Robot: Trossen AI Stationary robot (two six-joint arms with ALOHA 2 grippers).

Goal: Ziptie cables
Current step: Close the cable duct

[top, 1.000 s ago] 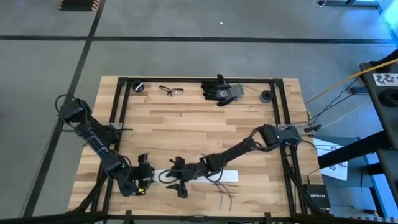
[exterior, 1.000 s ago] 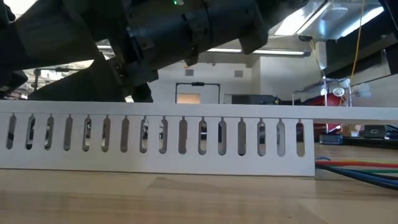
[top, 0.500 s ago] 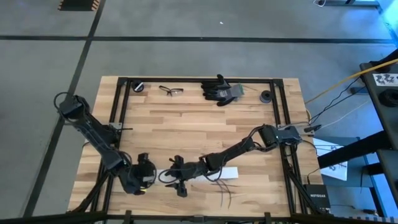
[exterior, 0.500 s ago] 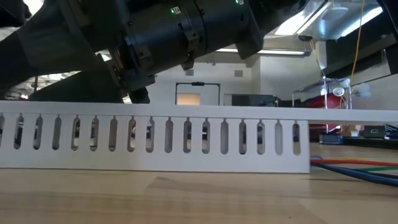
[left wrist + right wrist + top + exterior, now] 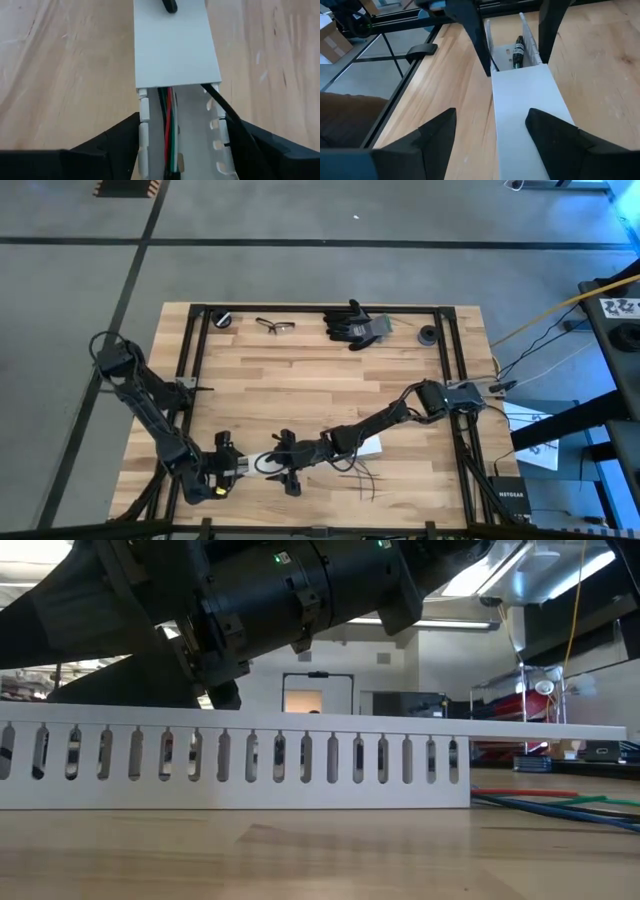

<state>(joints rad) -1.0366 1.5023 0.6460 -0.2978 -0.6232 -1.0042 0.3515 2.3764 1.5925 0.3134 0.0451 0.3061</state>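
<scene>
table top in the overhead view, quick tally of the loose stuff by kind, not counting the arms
slotted white cable duct: 1
bundle of cables: 1
safety glasses: 1
black gloves: 1 pile, count within it unclear
small round dark items at the far corners: 2
Total: 6

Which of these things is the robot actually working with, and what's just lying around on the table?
In use:
- long white slotted plastic channel with flat lid
- thin red, green and black cables lying inside it
- left pincer
- right pincer

Lying about:
- black work gloves
- clear safety glasses
</scene>
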